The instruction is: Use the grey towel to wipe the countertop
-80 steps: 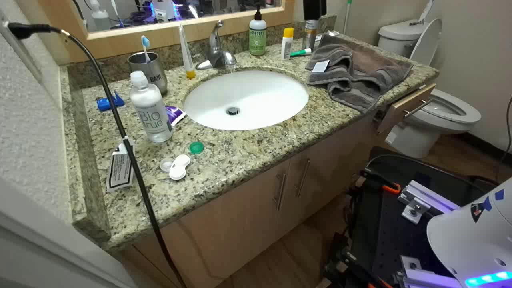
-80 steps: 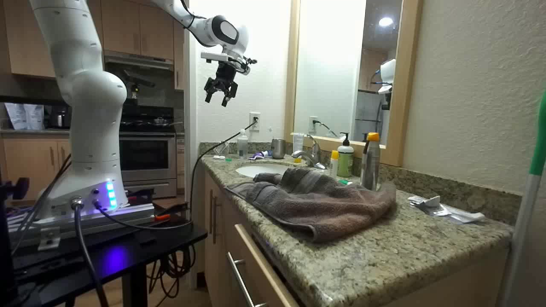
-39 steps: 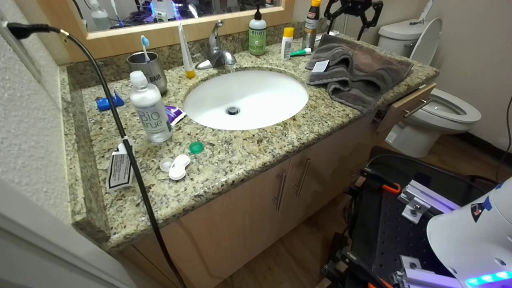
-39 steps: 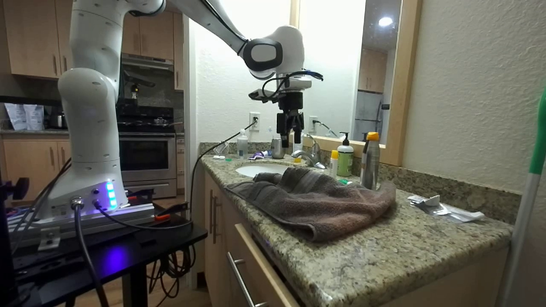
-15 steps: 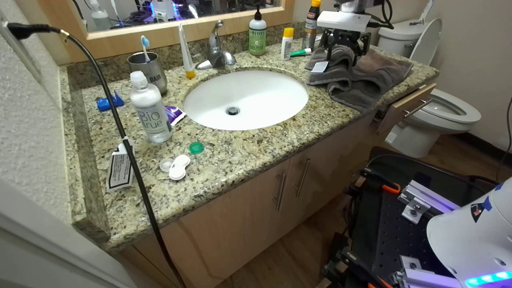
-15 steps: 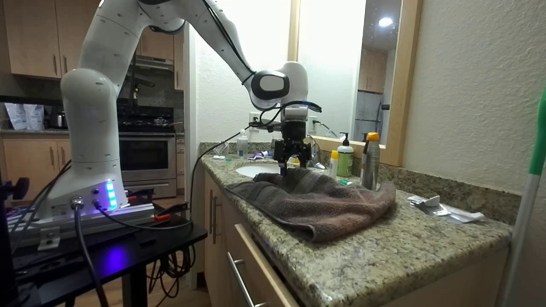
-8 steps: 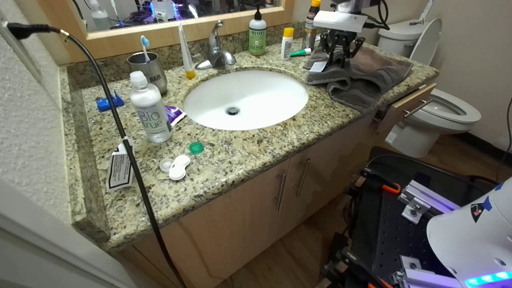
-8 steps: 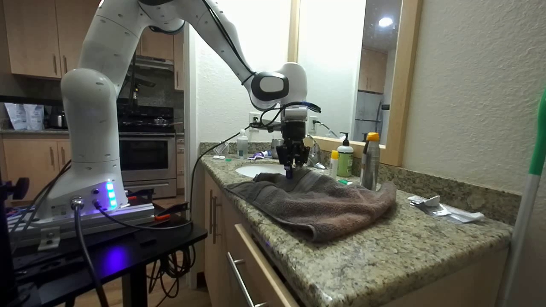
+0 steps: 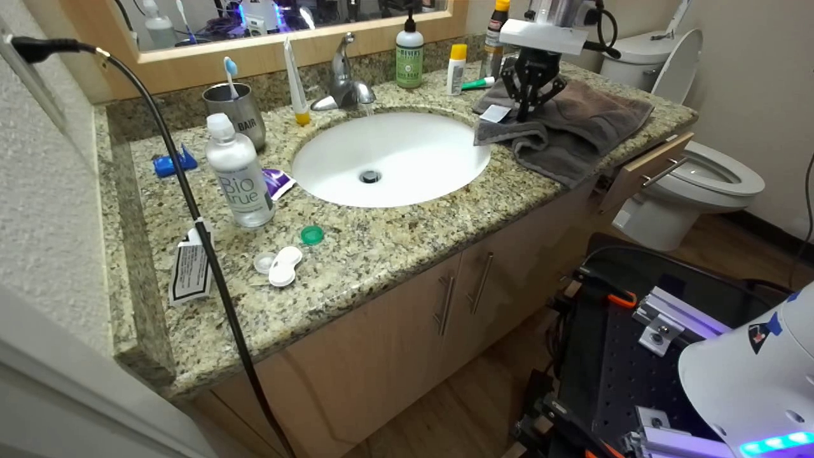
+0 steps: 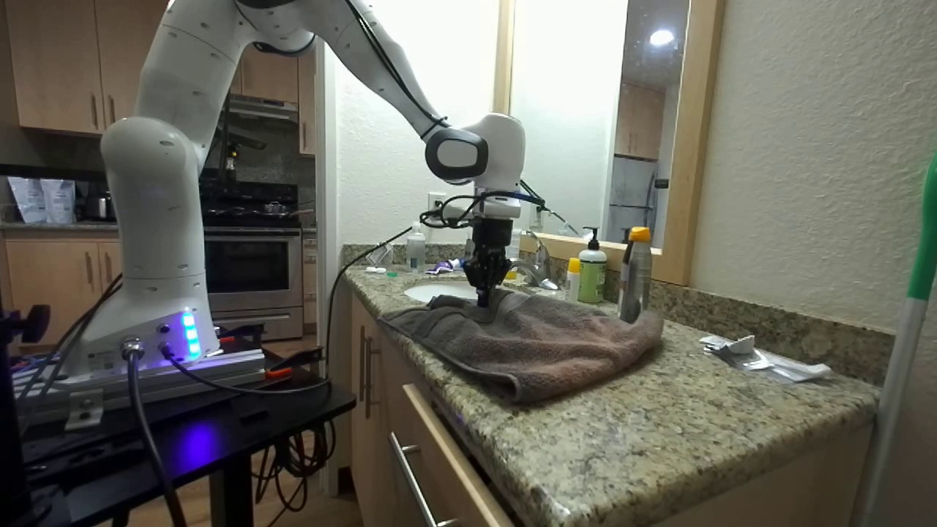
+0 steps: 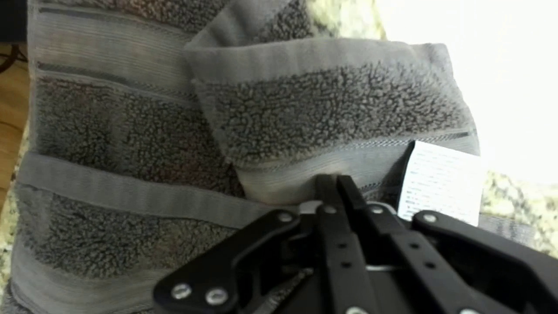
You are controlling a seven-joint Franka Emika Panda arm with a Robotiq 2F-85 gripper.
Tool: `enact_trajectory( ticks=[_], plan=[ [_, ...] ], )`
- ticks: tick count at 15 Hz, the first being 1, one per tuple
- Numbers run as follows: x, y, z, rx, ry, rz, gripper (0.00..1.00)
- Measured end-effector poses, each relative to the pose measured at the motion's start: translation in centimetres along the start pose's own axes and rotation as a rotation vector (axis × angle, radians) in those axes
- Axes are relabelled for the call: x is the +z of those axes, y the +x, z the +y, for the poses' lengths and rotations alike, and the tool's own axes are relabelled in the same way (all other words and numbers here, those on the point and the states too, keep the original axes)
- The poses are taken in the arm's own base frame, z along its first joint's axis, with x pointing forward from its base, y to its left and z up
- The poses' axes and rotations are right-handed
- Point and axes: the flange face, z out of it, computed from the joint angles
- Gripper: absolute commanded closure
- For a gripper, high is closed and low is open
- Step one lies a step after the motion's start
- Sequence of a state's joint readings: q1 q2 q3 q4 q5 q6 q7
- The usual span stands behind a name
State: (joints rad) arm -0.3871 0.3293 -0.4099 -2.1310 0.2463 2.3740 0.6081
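Note:
The grey towel [image 9: 572, 143] lies rumpled on the granite countertop [image 9: 407, 235], its near corner reaching over the sink's rim. In both exterior views my gripper [image 10: 483, 300] points down into the towel's fold beside the basin. Seen from the wrist, the gripper [image 11: 333, 177] has its fingertips nearly together, pinching the smooth band of the towel [image 11: 322, 104] near the white tag [image 11: 442, 183]. The cloth between the tips is mostly hidden. Part of the towel's brownish side [image 10: 607, 344] rests flat toward the counter's far end.
Beside the towel stand a yellow-capped white bottle [image 9: 456, 71], a green tube [image 9: 478, 83] and a spray can [image 10: 635, 278]. A white sink [image 9: 394, 159] with faucet [image 9: 346, 79] adjoins. Below, a drawer [image 9: 645, 172] juts out. The Biotrue bottle [image 9: 241, 178] and lens case [image 9: 285, 266] occupy the far side.
The gripper came down onto the towel, and its jaws went from wide apart to closed. In the last half second it shifted toward the sink, dragging the towel and its tag along.

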Motion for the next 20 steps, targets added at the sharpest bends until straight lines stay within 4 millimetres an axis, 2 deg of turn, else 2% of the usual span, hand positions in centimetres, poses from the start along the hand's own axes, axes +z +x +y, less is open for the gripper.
enact_trajectory(
  ticks=[7, 11, 13, 16, 20],
  plan=[
    [-0.5, -4.0, 1.5, -0.230, -0.024, -0.292, 0.99],
    [-0.6, -4.1, 1.7, -0.266, -0.022, -0.306, 0.99],
    [-0.9, -3.3, 1.7, -0.256, -0.003, -0.269, 0.99],
    [-1.9, -0.8, 1.9, -0.219, 0.058, -0.131, 0.99],
    [-2.7, 3.3, 4.3, -0.117, 0.105, 0.024, 0.99]
  ],
)
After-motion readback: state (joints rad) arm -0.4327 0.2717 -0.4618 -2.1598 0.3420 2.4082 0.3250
